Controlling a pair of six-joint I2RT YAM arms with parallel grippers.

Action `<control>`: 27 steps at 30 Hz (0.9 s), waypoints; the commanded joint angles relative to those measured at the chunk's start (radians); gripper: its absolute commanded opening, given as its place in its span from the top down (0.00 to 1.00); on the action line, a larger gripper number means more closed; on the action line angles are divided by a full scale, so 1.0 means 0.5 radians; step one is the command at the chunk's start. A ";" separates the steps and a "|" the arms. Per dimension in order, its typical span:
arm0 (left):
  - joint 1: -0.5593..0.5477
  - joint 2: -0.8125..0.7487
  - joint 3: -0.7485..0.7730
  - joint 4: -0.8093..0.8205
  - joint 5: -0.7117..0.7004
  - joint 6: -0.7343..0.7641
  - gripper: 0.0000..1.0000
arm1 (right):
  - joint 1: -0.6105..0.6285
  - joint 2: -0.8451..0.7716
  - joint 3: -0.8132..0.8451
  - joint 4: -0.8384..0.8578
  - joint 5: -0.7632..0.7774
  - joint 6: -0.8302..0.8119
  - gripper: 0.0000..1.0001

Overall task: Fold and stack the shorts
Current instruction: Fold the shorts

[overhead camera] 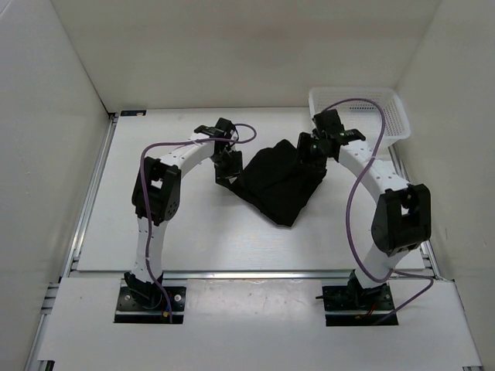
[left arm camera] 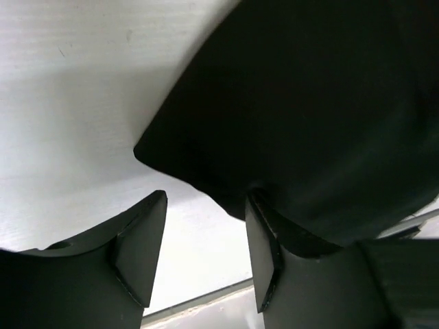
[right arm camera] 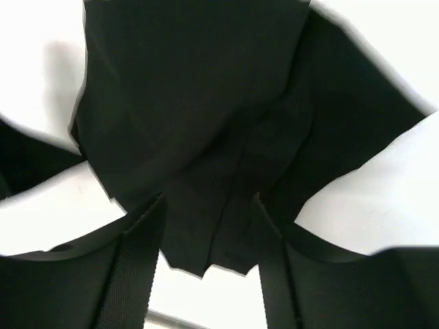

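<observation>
1. Right gripper [right arm camera: 208,202] first: its fingers stand apart, in the air above the shorts [overhead camera: 280,185]. Black cloth lies below the gap, but it looks slack, not pinched.
2. Over to the left gripper [left arm camera: 206,205]: it is spread as well, with bare table [overhead camera: 193,232] showing between the fingers. A corner of the fabric lies against one finger and nothing is held.
3. The shorts sit flat on the table, nearer the arms than the white mesh basket [overhead camera: 371,108] and to its left, clear of it. The right gripper is above the edge facing the basket and the left gripper works the edge farthest from it.
4. Progress, as I read it: the cloth is gathered into a rough, lopsided wedge with layers overlapping, so some folding is done. It is no neat packet yet. Squaring it up and stacking it are left, and only this one pair is in sight.
5. Pose: both arms arch up from their bases and bend inward toward the basket's side of the table, with elbows high and wrists tipped down low over the fabric.
</observation>
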 commanded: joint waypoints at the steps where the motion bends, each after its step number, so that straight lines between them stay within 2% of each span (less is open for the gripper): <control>1: 0.006 -0.003 0.039 0.052 0.044 0.006 0.40 | -0.015 0.003 -0.170 0.112 -0.355 0.004 0.40; 2: 0.006 -0.003 0.039 0.073 0.062 0.006 0.45 | -0.015 0.003 -0.219 0.112 -0.416 0.004 0.40; 4: 0.006 -0.003 -0.013 0.097 0.062 0.006 0.68 | -0.015 0.025 -0.241 0.164 -0.494 0.004 0.40; 5: 0.006 -0.003 -0.013 0.098 0.044 0.006 0.89 | -0.015 0.043 -0.266 0.165 -0.521 0.004 0.40; 10: 0.006 -0.049 -0.087 0.143 0.026 -0.012 0.90 | -0.015 0.199 -0.244 0.204 -0.589 0.004 0.41; 13: 0.006 -0.088 -0.139 0.162 0.026 -0.012 0.90 | -0.015 0.313 -0.201 0.226 -0.699 0.004 0.49; 14: 0.006 -0.089 -0.160 0.162 0.007 -0.030 0.90 | -0.015 0.334 -0.183 0.226 -0.699 0.004 0.54; 15: 0.006 -0.089 -0.160 0.180 0.007 -0.030 0.90 | -0.015 0.356 -0.183 0.226 -0.723 0.004 0.66; 18: 0.006 -0.107 -0.160 0.180 -0.011 -0.030 0.90 | 0.003 0.289 -0.210 0.226 -0.663 0.023 0.92; 20: 0.006 -0.107 -0.179 0.180 -0.011 -0.052 0.90 | 0.003 0.203 -0.235 0.226 -0.604 0.023 1.00; 21: 0.006 -0.107 -0.179 0.180 -0.036 -0.052 0.90 | 0.003 0.175 -0.235 0.226 -0.577 0.023 1.00; 23: 0.006 -0.150 -0.200 0.180 -0.057 -0.079 0.72 | 0.003 0.096 -0.278 0.226 -0.509 0.023 1.00; 24: 0.006 -0.150 -0.246 0.180 -0.079 -0.098 0.49 | 0.003 0.071 -0.278 0.226 -0.488 0.023 1.00; 25: 0.006 -0.180 -0.246 0.180 -0.106 -0.098 0.33 | 0.003 0.049 -0.296 0.226 -0.466 0.023 1.00; 26: 0.006 -0.202 -0.277 0.180 -0.106 -0.116 0.20 | 0.003 0.010 -0.315 0.226 -0.466 0.023 1.00; 27: 0.006 -0.202 -0.298 0.205 -0.131 -0.116 0.13 | 0.003 0.009 -0.315 0.205 -0.445 0.005 1.00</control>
